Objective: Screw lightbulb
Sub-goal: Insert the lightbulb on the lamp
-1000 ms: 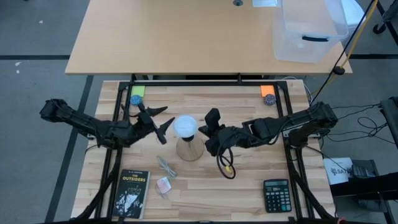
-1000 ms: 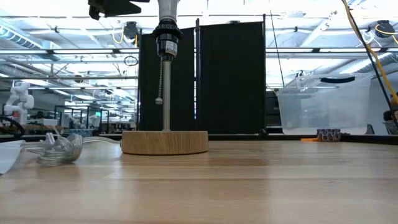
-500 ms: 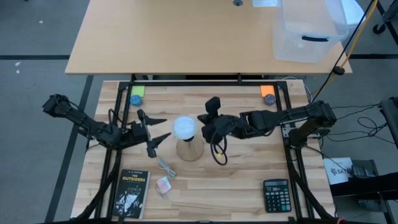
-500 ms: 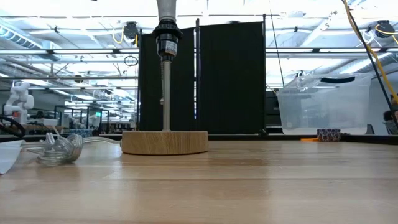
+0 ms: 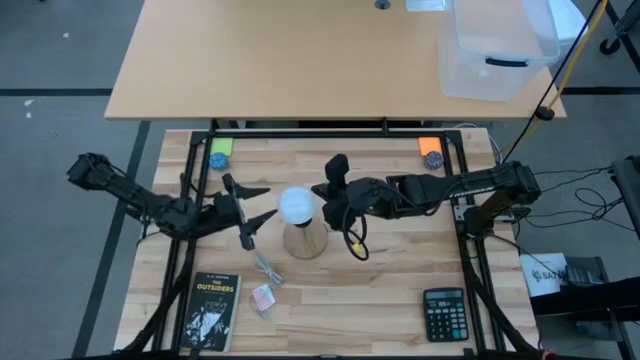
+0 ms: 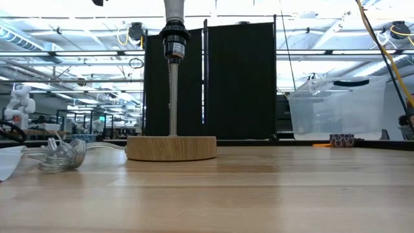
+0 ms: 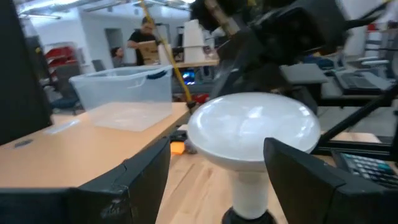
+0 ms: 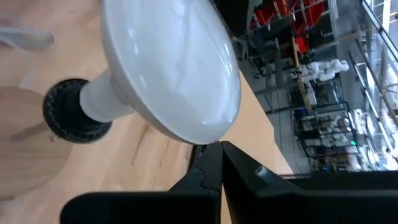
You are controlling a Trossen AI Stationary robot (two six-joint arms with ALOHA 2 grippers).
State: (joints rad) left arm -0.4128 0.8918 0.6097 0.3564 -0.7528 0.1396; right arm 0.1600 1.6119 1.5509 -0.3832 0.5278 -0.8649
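Note:
The white lightbulb (image 5: 298, 204) stands upright, its pale base in the black socket (image 8: 71, 115) of the tan wooden stand (image 5: 305, 240). In the low view only its neck (image 6: 173, 10) shows above the socket. My left gripper (image 5: 266, 204) is open just left of the globe. In the left wrist view (image 7: 217, 174) the globe (image 7: 252, 127) shows beyond the gap between the fingers, which are clear of it. My right gripper (image 5: 323, 197) is shut, its tips close by the globe's right side (image 8: 211, 134). My right gripper's shut fingertips (image 8: 214, 155) come level from the table's right and stand at the rim of the globe. I cannot tell whether they touch it.
A book (image 5: 210, 310), a bundled clear lamp cord (image 5: 265, 268) and a small packet (image 5: 263, 297) lie near the front left. A calculator (image 5: 443, 302) lies at the front right. A cord loop (image 5: 353, 240) hangs under my right arm. A clear bin (image 5: 497, 45) stands on the far table.
My right gripper has gone toward the table's left and far side, up to the bulb's right side, and has turned about its wrist. My left gripper has drawn back a little to the left and near side, still open. The stand's pull chain has swung back against the pole.

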